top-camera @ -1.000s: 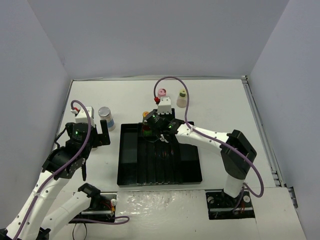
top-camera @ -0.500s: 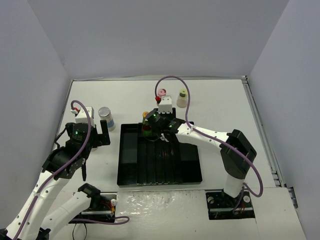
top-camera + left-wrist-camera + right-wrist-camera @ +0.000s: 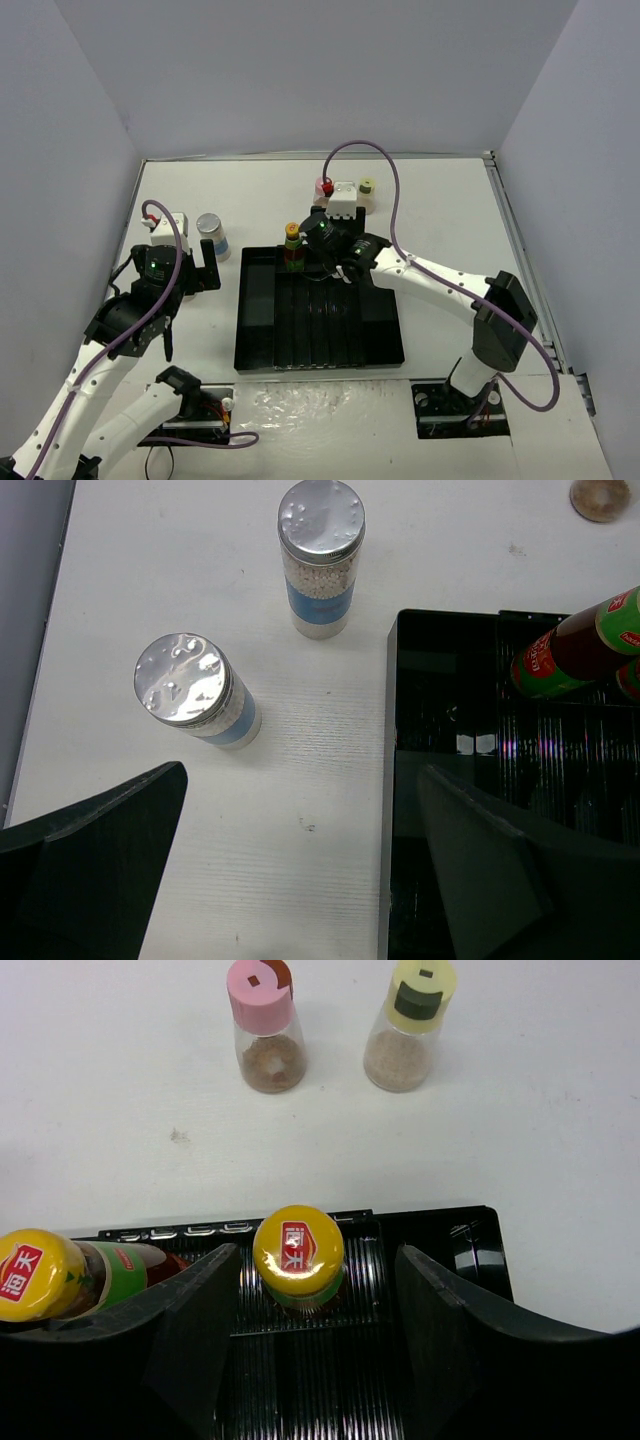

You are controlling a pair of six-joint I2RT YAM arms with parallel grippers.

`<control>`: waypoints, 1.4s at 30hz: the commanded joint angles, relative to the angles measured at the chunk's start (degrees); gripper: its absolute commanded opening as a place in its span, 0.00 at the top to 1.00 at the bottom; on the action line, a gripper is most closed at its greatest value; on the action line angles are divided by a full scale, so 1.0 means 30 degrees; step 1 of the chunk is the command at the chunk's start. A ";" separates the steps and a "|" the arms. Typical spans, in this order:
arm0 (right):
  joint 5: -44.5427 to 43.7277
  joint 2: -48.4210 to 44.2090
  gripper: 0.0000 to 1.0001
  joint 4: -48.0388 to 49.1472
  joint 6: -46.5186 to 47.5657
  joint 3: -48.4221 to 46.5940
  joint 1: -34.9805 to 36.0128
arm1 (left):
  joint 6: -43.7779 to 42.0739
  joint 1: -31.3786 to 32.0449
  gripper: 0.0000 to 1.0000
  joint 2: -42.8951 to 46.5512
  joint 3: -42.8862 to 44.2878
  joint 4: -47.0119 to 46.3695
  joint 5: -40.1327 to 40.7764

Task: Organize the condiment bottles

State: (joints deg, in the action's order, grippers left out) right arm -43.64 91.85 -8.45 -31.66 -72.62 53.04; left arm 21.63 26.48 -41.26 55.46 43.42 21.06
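Right wrist view: right gripper (image 3: 318, 1255) parted, fingers flanking but clear of the orange-capped bottle (image 3: 298, 1248) in the black tray (image 3: 430, 1222), far end. Its twin (image 3: 40, 1275) sits at 9 o'clock. Pink-capped bottle (image 3: 262, 1025) at 12 and yellow-green-capped bottle (image 3: 410, 1025) at 1 o'clock, on the table (image 3: 120, 1110). Left gripper (image 3: 300, 780) spread wide, empty, with near shaker (image 3: 195, 690) at 11 and far shaker (image 3: 320, 555) at 12 o'clock.

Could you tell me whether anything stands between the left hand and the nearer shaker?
Nothing visible does: only bare table lies between the open left hand and the nearer shaker. The other shaker stands beyond it, the tray to its right.
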 commanded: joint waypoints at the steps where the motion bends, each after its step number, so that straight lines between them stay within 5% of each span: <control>1: -0.1289 -0.1766 0.38 -0.0034 0.0366 -0.1371 0.0152 | -0.0207 -0.0155 0.03 -0.0294 0.0204 -0.0879 0.0304; 6: -0.1126 -0.1804 0.35 -0.0361 0.1506 -0.3304 -0.0460 | -0.0200 -0.0162 0.03 -0.0274 0.0204 -0.0843 0.0283; 10: 0.1810 -0.0691 0.34 -0.0473 0.1886 -0.5220 -0.3521 | -0.0175 -0.0181 0.03 -0.0259 0.0182 -0.0850 0.0272; 15: 0.4450 0.2720 0.33 -0.1108 0.2365 -0.8707 -0.6984 | -0.0094 -0.0184 0.03 -0.0336 0.0204 -0.0871 0.0158; 24: 0.6069 0.8067 0.27 -0.2123 0.2689 -1.4261 -0.9042 | -0.0149 -0.0251 0.03 -0.0507 0.0196 -0.0938 0.0071; 42: 0.6785 1.0498 0.25 -0.2365 0.2616 -1.3396 -0.9799 | -0.0087 -0.0302 0.03 -0.0516 0.0145 -0.0851 0.0102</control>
State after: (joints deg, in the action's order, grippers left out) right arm -23.99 123.24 -17.01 -24.08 -113.32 24.02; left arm 21.65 25.87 -42.44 54.52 43.40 20.80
